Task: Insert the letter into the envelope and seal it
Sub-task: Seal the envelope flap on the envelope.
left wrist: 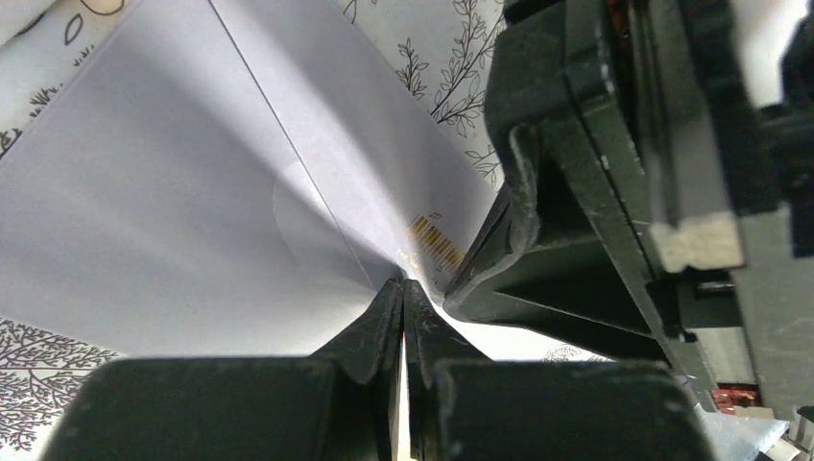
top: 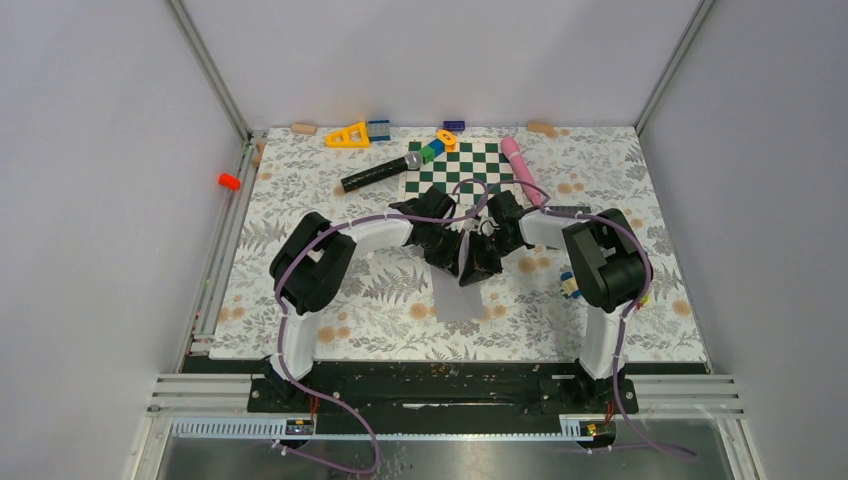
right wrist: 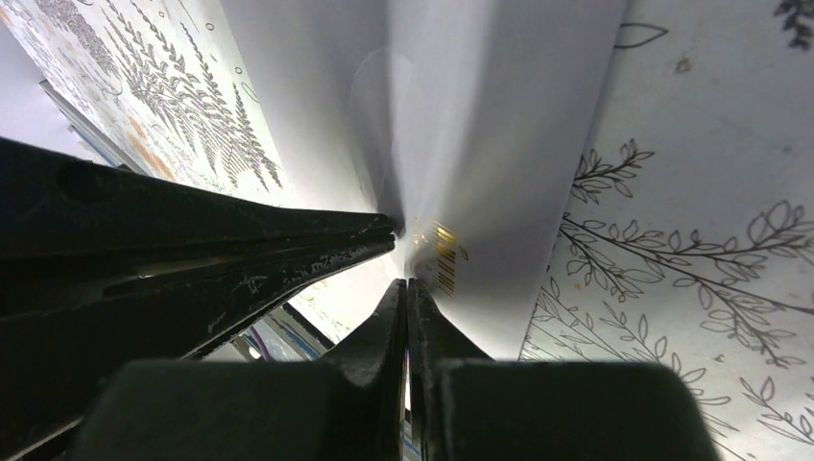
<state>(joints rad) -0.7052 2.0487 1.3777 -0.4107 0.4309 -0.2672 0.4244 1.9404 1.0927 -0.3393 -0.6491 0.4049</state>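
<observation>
The light grey envelope (top: 457,297) lies on the leaf-patterned mat, flat under both grippers. The left gripper (top: 462,252) is shut, and the paper (left wrist: 192,192) creases in toward its closed tips (left wrist: 403,285). The right gripper (top: 486,240) is shut too. Its tips (right wrist: 405,284) press on the envelope's middle beside a small gold barcode (right wrist: 442,261). The two pairs of fingers meet almost tip to tip, with the right fingers (left wrist: 538,230) showing in the left wrist view and the left fingers (right wrist: 240,250) in the right wrist view. No letter shows apart from the envelope.
Behind the grippers lie a green chessboard (top: 462,170), a black microphone (top: 380,172) and a pink cylinder (top: 522,168). A yellow triangle (top: 348,135) and small blocks line the far edge. A small coloured toy (top: 570,285) sits beside the right arm.
</observation>
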